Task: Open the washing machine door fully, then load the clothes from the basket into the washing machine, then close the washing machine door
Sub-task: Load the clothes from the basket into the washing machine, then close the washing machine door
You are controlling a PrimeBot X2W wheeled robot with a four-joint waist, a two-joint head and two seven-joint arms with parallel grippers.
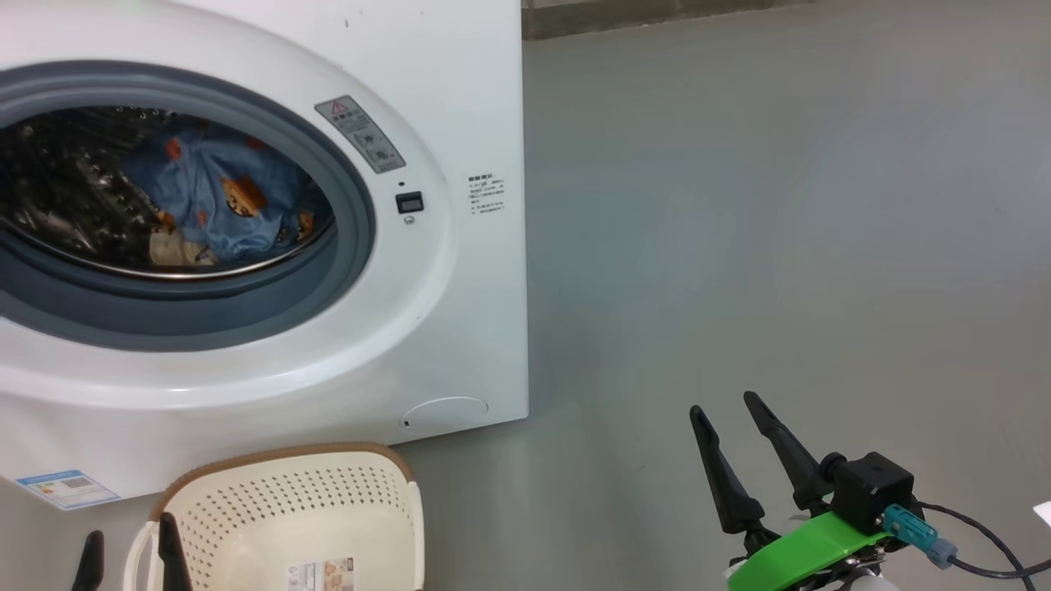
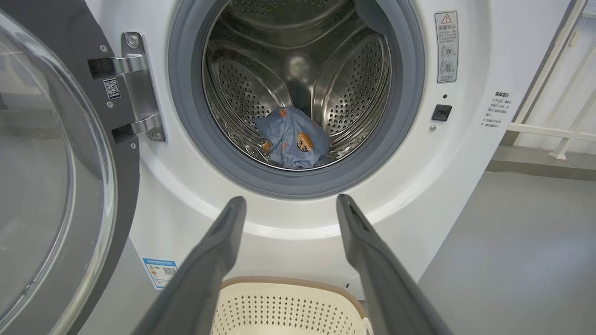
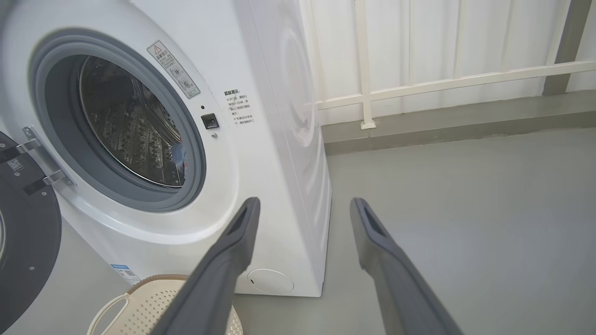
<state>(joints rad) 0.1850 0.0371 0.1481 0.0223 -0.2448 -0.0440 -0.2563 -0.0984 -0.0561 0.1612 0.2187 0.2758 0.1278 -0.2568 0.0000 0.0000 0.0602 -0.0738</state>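
Note:
The white washing machine (image 1: 460,328) stands open, its grey gasket ringing the steel drum. The clothes (image 1: 218,197), light blue with small orange bears, lie in the drum and show in the left wrist view as a bundle (image 2: 293,139). The washing machine door (image 2: 46,186) is swung wide on its hinge at the left, and its black rim (image 3: 23,232) shows in the right wrist view. The cream basket (image 1: 279,456) sits on the floor below the opening; the part of its inside I see holds just a label. My left gripper (image 1: 130,529) is open over the basket. My right gripper (image 1: 724,404) is open above bare floor.
Grey floor (image 1: 780,246) stretches to the right of the machine. A white railing (image 3: 419,83) and a low grey kerb (image 3: 465,121) run behind it. A black cable (image 1: 977,542) trails from my right wrist.

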